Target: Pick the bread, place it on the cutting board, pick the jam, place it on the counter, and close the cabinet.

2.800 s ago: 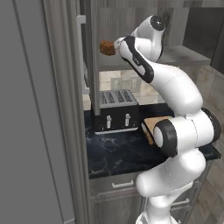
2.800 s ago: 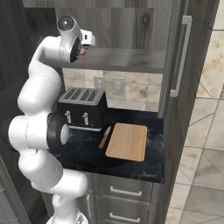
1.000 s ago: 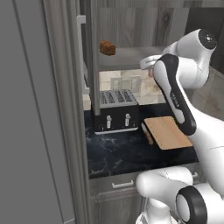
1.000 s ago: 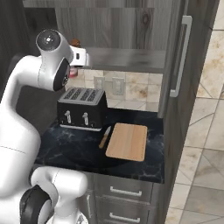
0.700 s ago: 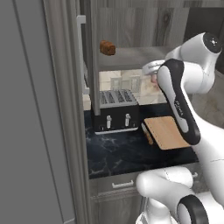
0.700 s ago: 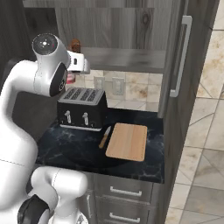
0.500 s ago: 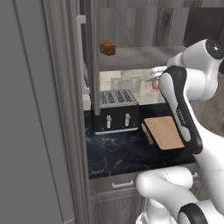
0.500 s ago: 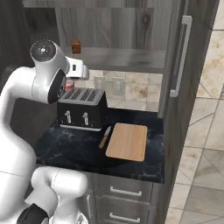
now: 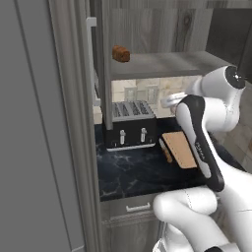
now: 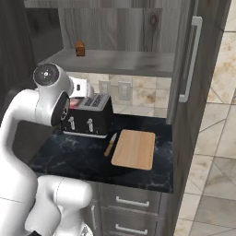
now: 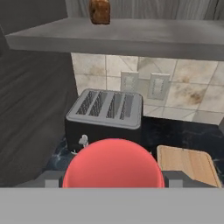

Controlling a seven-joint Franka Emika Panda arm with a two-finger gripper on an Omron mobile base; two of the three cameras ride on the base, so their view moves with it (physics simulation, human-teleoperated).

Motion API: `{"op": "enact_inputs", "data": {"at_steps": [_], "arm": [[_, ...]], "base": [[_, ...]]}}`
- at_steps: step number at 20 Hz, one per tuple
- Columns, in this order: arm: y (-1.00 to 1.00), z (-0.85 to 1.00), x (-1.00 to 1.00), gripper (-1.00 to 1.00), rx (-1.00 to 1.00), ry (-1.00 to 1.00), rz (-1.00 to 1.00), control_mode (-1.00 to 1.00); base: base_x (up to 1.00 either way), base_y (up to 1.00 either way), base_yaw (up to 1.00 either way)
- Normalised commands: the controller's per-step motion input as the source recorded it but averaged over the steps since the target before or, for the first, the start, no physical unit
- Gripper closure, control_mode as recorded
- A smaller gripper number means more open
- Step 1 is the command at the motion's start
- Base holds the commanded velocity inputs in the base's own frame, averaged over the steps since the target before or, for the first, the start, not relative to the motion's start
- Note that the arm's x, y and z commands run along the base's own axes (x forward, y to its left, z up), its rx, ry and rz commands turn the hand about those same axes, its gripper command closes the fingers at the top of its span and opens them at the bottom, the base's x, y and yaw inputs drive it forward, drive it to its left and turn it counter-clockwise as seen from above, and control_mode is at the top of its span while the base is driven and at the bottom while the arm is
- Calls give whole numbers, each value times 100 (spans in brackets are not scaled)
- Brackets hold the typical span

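The workspace is a simulated kitchen alcove with a black veined counter (image 10: 152, 173) below an open wall cabinet (image 10: 184, 55) whose grey shelf (image 10: 115, 62) spans the upper part of both base views. On the counter, a dark toaster (image 10: 87, 117) stands at the back; just to its 3 o'clock side in the right base view a wooden-handled knife (image 10: 110, 144) lies beside the cutting board (image 10: 134, 148), which is bare. The bread (image 10: 80, 48) sits on the shelf toward its 9 o'clock end in the right base view and at 12 o'clock in the hand view, so the first placement does not appear complete. The jam (image 11: 113, 164) occupies the 6 o'clock area of the hand view as a red rounded body between the jaws, which stand part-way apart and appear clamped on it. The gripper (image 10: 85, 88) is carried in front of the toaster, below shelf level. The step in hand is judged to be transport of the jam toward the counter. The next move calls for lowering over a free patch of counter away from the toaster, the knife and the board, setting the jar upright, and releasing it. Returning for the bread and closing the cabinet door remain outstanding.
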Motion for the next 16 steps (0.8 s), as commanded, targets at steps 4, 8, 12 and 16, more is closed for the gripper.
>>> {"op": "enact_inputs", "data": {"at_steps": [4,8,12,16], "arm": [[0,-42,0,100,-7,0,0,-100],[0,-49,0,100,-7,0,0,-100],[0,-58,0,100,-3,0,0,-100],[0,-58,0,100,-2,-1,0,-100]], "base": [[0,0,0],[0,0,0],[0,0,0],[0,0,0]]}}
